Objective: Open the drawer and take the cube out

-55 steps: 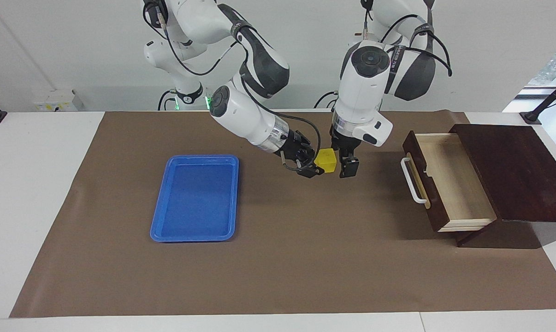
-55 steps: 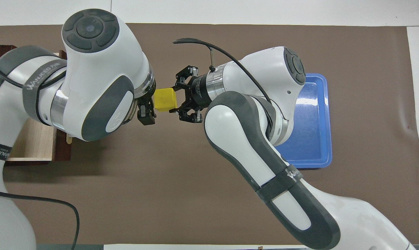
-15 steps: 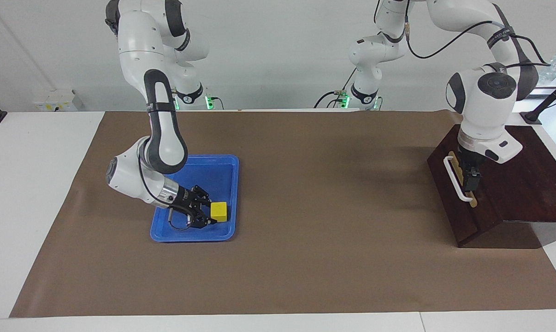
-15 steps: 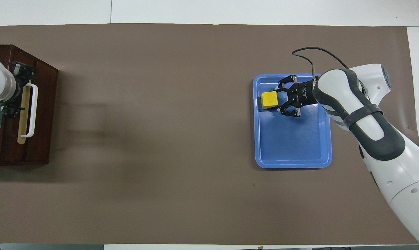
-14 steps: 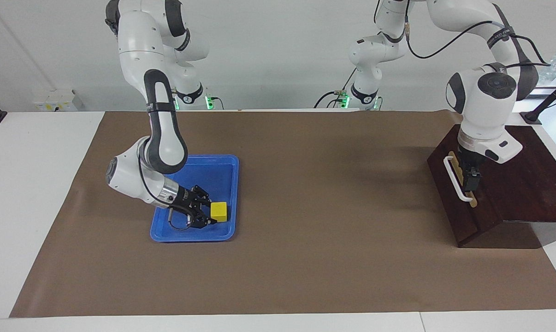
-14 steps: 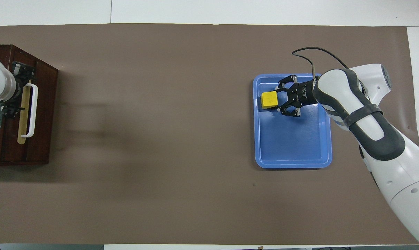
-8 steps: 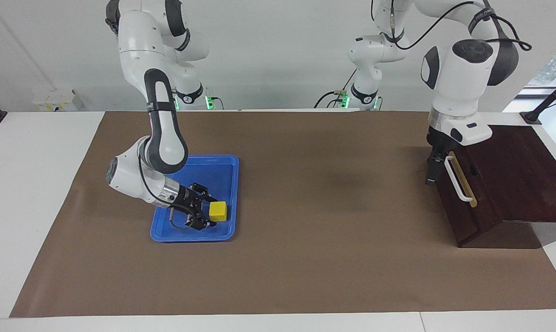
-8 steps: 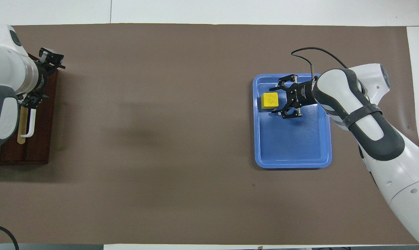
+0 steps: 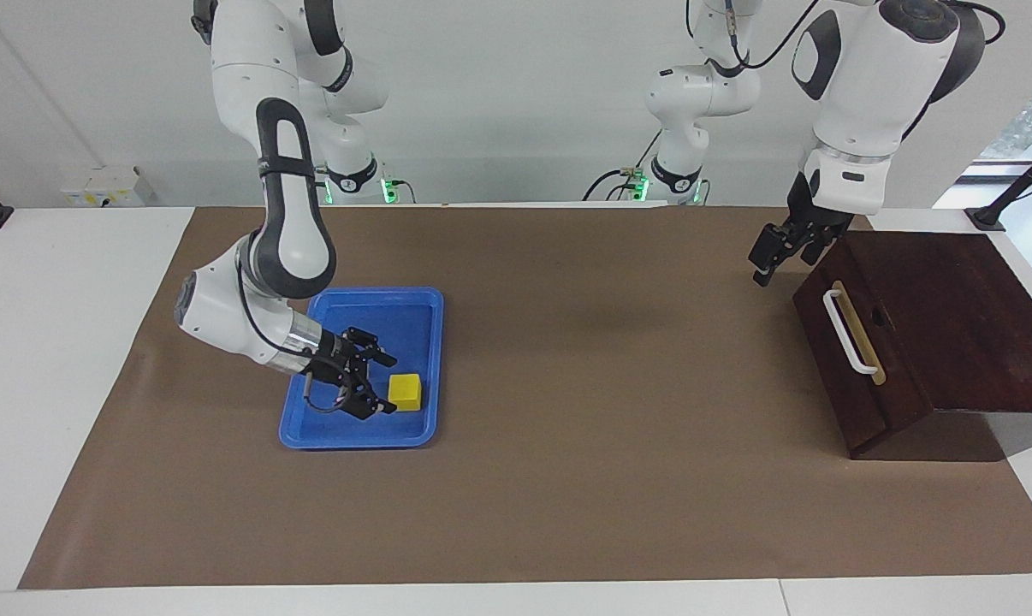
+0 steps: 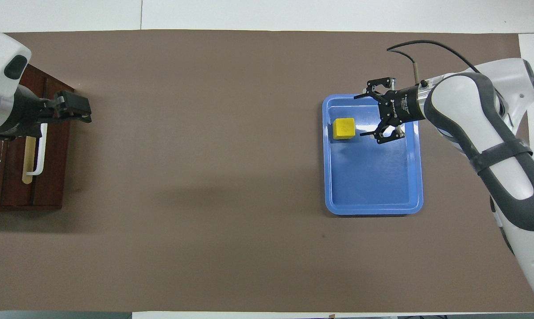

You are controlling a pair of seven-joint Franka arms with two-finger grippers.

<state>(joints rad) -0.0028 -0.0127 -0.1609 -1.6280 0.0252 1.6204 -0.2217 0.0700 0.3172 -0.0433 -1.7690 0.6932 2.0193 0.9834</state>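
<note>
Facing view: the small bright yellow cube [image 9: 406, 391] lies in the flat blue plastic tray [image 9: 413, 301], in the tray corner toward the desk's edge away from the robots. The right pincer [image 9: 370, 383] hangs low over the tray just beside the cube, its fingers spread and off the block. The dark brown wooden drawer with the white bar handle [image 9: 857, 338] sits flush in its dark wooden box [image 9: 961, 316] at the left arm's end of the desk [image 9: 610, 479]. The left pincer [image 9: 779, 248] is up in the air over the brown mat by the box's corner; whether it is spread or pressed together cannot be told. The likely risk is small: if the right pincer pulls back low, a finger could clip the cube and slide it against the tray rim.

Overhead view: the cube [image 10: 343, 129] is apart from the spread right pincer [image 10: 373, 117], with blue tray floor [image 10: 373, 186] between them. The left pincer [image 10: 74, 110] covers the edge of the box [image 10: 50, 190], above the handle.

Against a second ago, the right pincer has let go of the cube and backed off, and the left pincer has left the handle and risen; the drawer, open earlier, is shut.
</note>
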